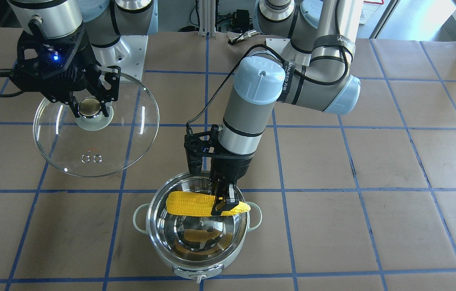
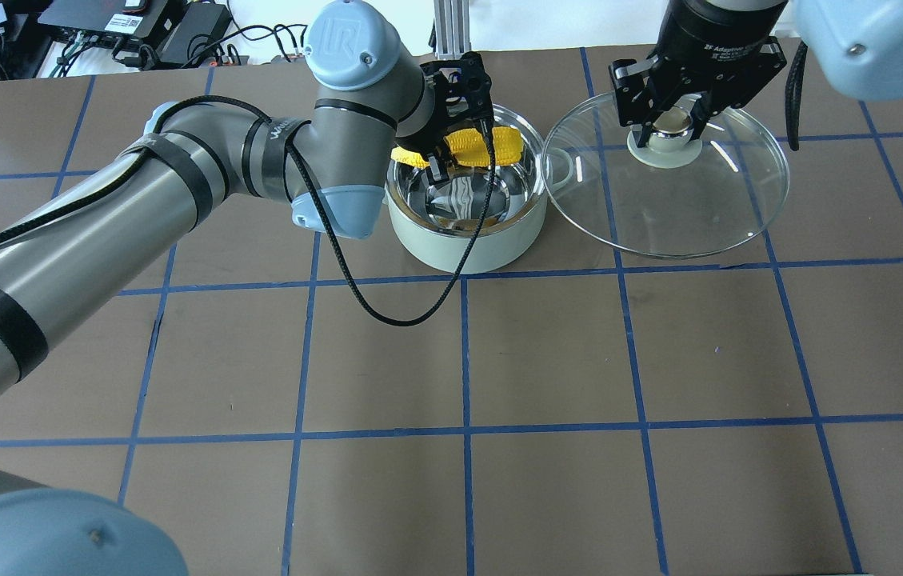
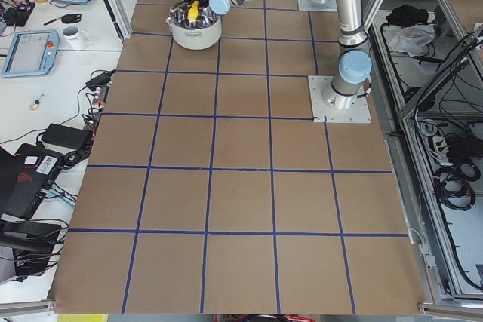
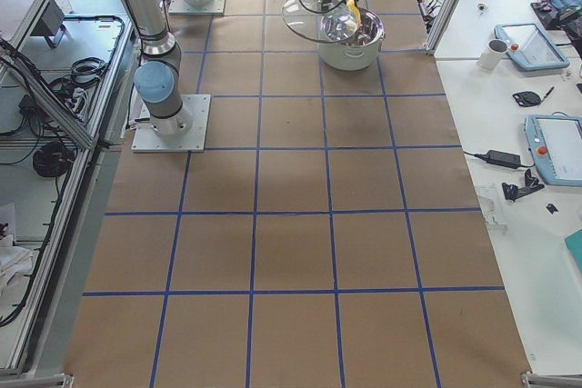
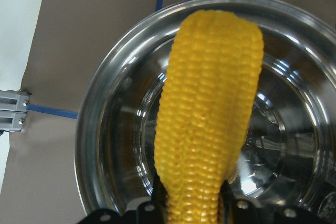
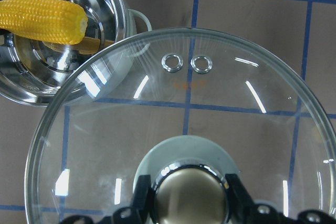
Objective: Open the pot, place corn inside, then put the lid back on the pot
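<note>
The pale grey-green pot [image 2: 459,248] stands open on the table, its steel inside empty; it also shows in the front view [image 1: 153,218]. My left gripper [image 1: 224,202] is shut on the yellow corn [image 1: 189,203] near its tapered end. It holds the corn level over the pot's opening, at about rim height, as the left wrist view [image 5: 210,108] shows. My right gripper [image 2: 671,126] is shut on the ball knob [image 6: 189,195] of the glass lid [image 2: 699,208]. It holds the lid in the air beside the pot, on my right.
The table is brown paper with a blue tape grid. A black cable [image 2: 395,316] loops from my left wrist down in front of the pot. The lid's edge overlaps the pot's side handle [image 2: 567,164] in the overhead view. A side desk holds tablets and a mug [image 4: 496,52].
</note>
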Controlling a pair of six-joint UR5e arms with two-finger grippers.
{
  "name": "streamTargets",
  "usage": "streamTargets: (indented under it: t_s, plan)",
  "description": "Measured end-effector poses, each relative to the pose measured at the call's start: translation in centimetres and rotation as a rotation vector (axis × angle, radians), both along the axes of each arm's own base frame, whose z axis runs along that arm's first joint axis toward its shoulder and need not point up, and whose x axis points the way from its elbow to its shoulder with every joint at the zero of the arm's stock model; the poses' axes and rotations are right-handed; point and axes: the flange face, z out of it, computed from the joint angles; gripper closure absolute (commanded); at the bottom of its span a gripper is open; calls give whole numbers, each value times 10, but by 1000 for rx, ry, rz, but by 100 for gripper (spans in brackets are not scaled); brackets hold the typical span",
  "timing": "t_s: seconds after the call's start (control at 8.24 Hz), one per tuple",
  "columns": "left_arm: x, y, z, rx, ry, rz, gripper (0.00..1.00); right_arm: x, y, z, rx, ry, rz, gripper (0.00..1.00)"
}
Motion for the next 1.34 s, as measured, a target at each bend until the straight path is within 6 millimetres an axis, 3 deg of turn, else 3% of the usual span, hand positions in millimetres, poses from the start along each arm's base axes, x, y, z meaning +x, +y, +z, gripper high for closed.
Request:
streamTargets:
  t_s: [0.12, 0.24, 0.36, 0.61, 0.85, 1.34]
  plan:
    - [-3, -3, -15, 24, 7, 5, 48, -1, 2, -1, 1, 3, 16, 57]
    - [-5, -4, -25, 48, 24, 32, 34, -1, 3, -2, 0, 5, 27, 57]
    - [-6, -5, -30, 67, 44, 74, 7, -1, 3, -3, 0, 5, 34, 57]
    - [-7, -3, -24, 75, 67, 121, 0, -1, 4, -2, -1, 2, 38, 57]
    - [-6, -1, -15, 65, 76, 130, 0, 0, 4, -2, 0, -1, 38, 57]
    - [13, 9, 35, 60, 95, 201, 0, -1, -2, 1, -31, -4, 31, 59]
